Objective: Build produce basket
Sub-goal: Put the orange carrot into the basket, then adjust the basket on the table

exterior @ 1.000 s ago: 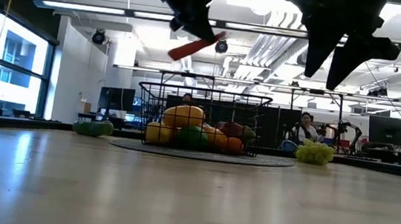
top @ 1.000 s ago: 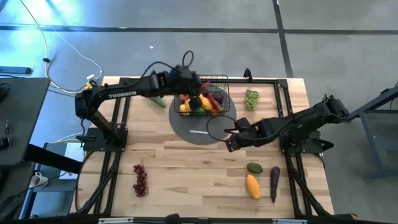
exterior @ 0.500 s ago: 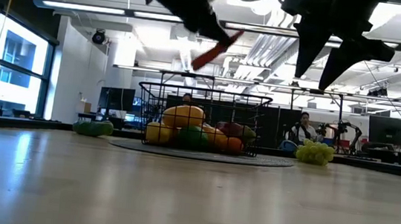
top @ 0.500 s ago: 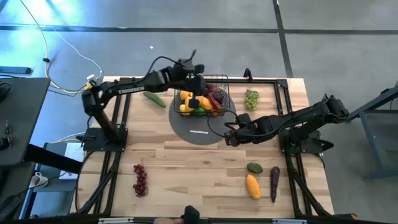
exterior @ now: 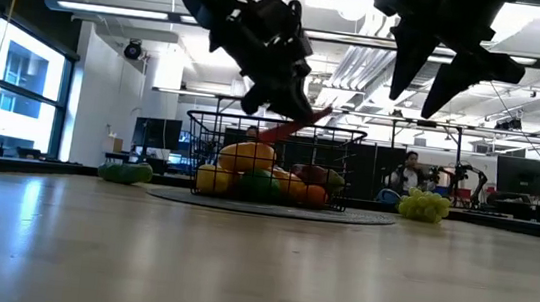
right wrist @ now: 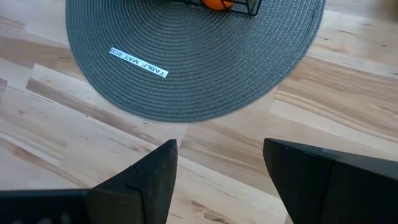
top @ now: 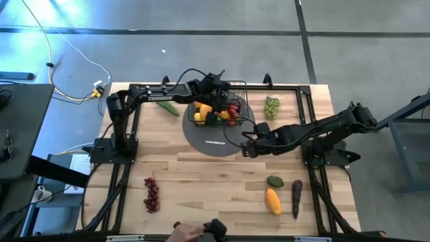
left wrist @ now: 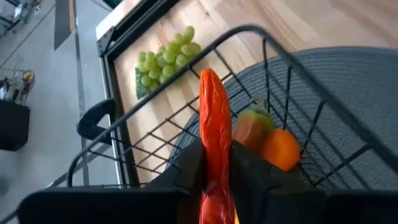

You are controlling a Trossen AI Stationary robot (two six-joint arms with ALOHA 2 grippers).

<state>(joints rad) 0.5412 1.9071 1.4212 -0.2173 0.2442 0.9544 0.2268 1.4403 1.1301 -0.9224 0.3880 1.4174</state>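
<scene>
Room: an open workshop under strip lights, with a seated person far behind the wooden desk (top: 222, 175).
Step in hand: dropping one more piece of produce into the basket (top: 225, 102).
Left jaws (left wrist: 217, 163): clenched on the red chili (left wrist: 214, 134), which stands out straight ahead between my fingers, just above the basket's near rim.
Just past my tip: an orange fruit (left wrist: 281, 148) and a reddish-green fruit (left wrist: 251, 127), down inside the wire walls on the grey mat (top: 213, 140).
Farther ahead: green grapes (left wrist: 166, 57), outside the basket on bare wood.
Right jaws (right wrist: 217, 168): spread and holding nothing, hanging over the mat's near edge, waiting.
Next move, as I judge it: lower the chili past the rim, then let go; if I let go too high or too far forward, it may land across the wire.
View difference: my left wrist view shows the grip; the low view shows the chili (exterior: 290, 128) at rim height; only the high view shows red grapes (top: 152, 193), a mango (top: 273, 201) and an eggplant (top: 296, 197), far off and not yet collected.
</scene>
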